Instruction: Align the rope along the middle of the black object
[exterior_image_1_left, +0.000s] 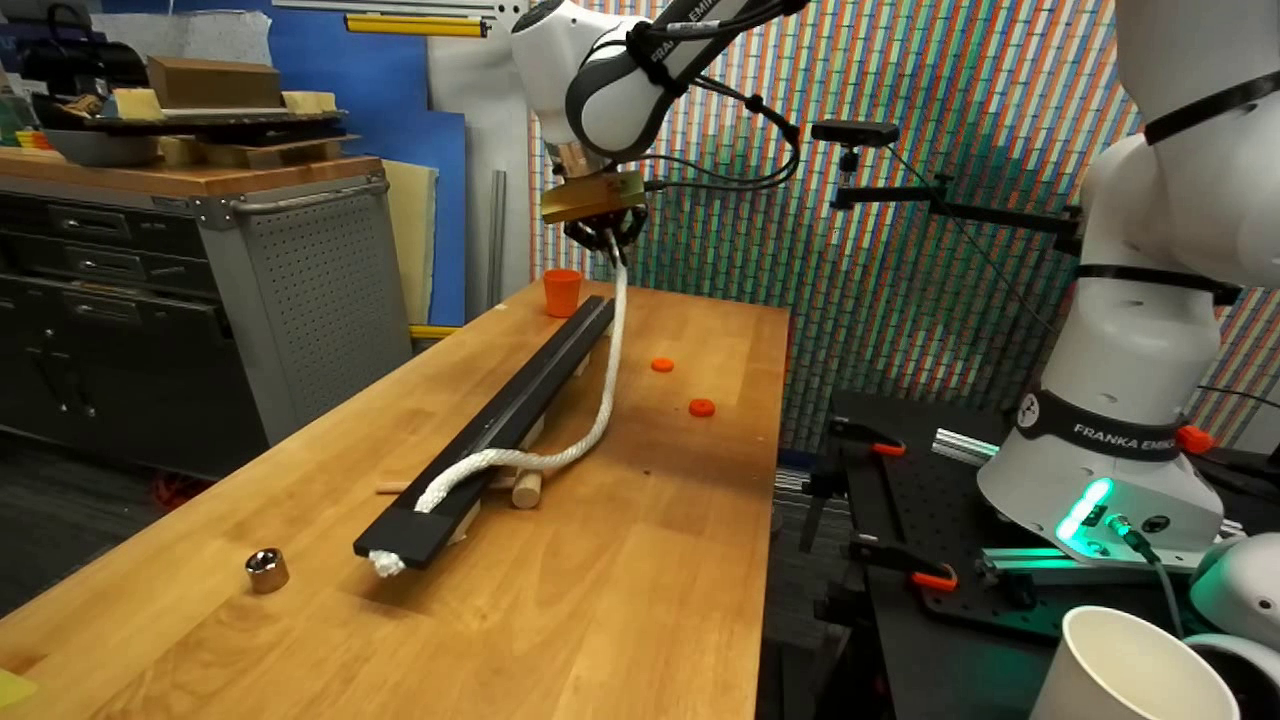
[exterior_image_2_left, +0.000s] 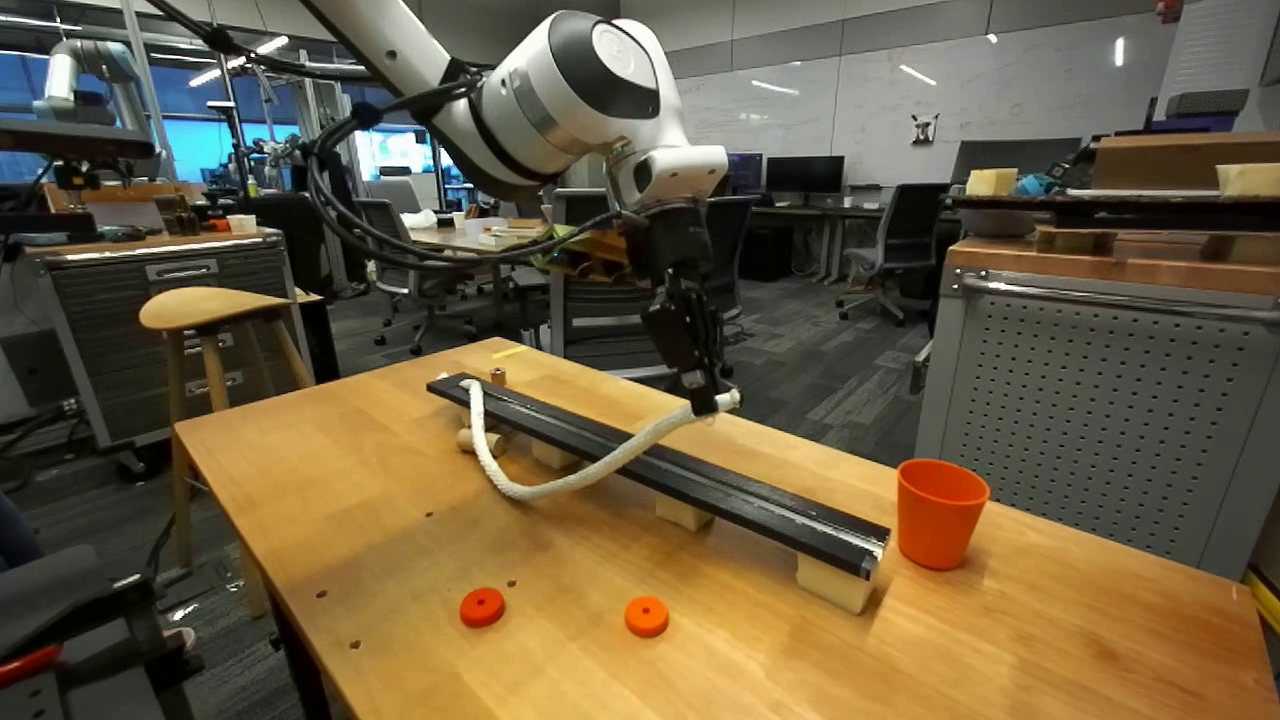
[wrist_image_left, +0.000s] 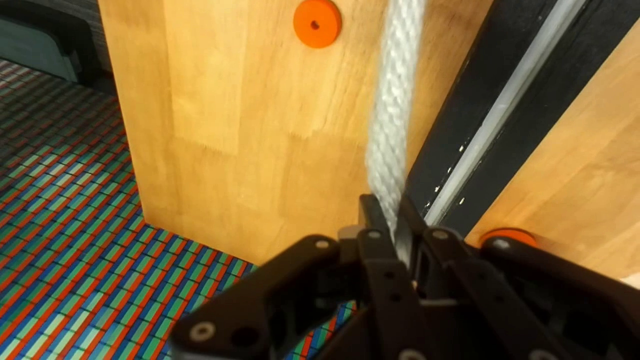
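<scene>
White rope (exterior_image_1_left: 612, 370), seen in an exterior view, ran off the black bar (exterior_image_1_left: 515, 400) close to its near end, bowed out to the right and rose to the gripper (wrist_image_left: 387, 212). That gripper was drawn narrow, pinching the rope close to its far end (a short tip poked out past the fingers (exterior_image_2_left: 704, 400)) above the table (exterior_image_1_left: 640, 620). Pale blocks (exterior_image_2_left: 836, 582) propped up the bar; an orange cup (exterior_image_1_left: 562, 292) stood just beside its far end, and two orange discs (exterior_image_1_left: 702, 408) lay well to the right.
</scene>
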